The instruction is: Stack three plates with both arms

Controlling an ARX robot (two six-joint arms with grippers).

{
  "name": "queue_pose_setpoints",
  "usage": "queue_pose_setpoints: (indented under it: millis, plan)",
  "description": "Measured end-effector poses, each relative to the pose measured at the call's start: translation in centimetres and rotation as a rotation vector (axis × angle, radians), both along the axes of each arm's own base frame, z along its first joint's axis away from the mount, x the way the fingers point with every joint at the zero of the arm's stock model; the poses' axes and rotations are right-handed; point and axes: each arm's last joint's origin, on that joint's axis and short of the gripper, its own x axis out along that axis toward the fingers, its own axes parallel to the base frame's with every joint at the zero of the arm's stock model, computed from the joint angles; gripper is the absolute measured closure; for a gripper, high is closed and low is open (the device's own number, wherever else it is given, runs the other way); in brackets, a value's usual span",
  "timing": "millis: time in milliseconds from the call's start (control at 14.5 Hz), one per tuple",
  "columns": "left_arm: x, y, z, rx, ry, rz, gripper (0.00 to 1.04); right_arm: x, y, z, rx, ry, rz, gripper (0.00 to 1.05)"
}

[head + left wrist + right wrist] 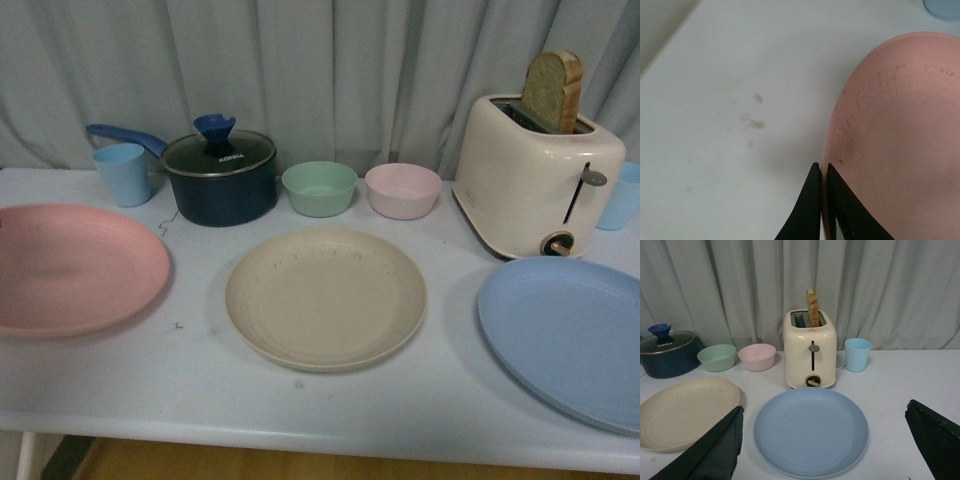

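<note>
In the front view the pink plate (70, 265) is cut off by the left edge and the blue plate (565, 335) by the right edge. Only the beige plate (325, 295) between them shows whole. The beige and blue plates lie flat and apart on the white table (200, 390), and the pink one is held off it by its rim. The left gripper (823, 166) shows only as two black tips, drawn narrow on the pink plate's rim, one outside it and one over the plate. The right gripper (824, 407) is spread wide and holds nothing, with the blue plate lying between its fingers. Behind the plates stand a blue cup (122, 173), a dark lidded pot (220, 175), a green bowl (319, 188), a pink bowl (402, 190) and a cream toaster (530, 175) with bread (553, 90) in its slot. A second cup (857, 354) is half hidden behind the toaster in the front view. The plates are round, shallow and matte, and the pink one carries dark specks.
</note>
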Motion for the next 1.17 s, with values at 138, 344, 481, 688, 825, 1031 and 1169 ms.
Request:
queue_pose_setpoints:
  millis: [138, 344, 481, 688, 825, 1031, 1169]
  plan:
    - [-0.1, 0.6, 3.5, 0.048, -0.044, -0.013, 1.02, 0.0, 0.0, 0.0, 0.0, 0.0, 0.0, 0.06]
    - [-0.2, -4.2, 7.4, 0.019, -0.142, -0.187, 1.02, 0.0, 0.0, 0.0, 0.0, 0.0, 0.0, 0.06]
    - [-1.1, -9.1, 8.2, -0.023, -0.162, -0.327, 1.02, 0.0, 0.0, 0.0, 0.0, 0.0, 0.0, 0.06]
    - [-2.1, -16.6, 7.8, -0.07, -0.151, -0.505, 1.02, 0.0, 0.0, 0.0, 0.0, 0.0, 0.0, 0.06]
    - [-2.3, -20.4, 7.2, -0.052, -0.154, -0.571, 1.03, 0.0, 0.0, 0.0, 0.0, 0.0, 0.0, 0.06]
    - [-0.9, -23.2, 4.3, -0.075, -0.091, -0.579, 1.03, 0.0, 0.0, 0.0, 0.0, 0.0, 0.0, 0.06]
    - [0.9, -24.0, 3.3, -0.113, -0.097, -0.509, 1.03, 0.0, 0.0, 0.0, 0.0, 0.0, 0.0, 0.06]
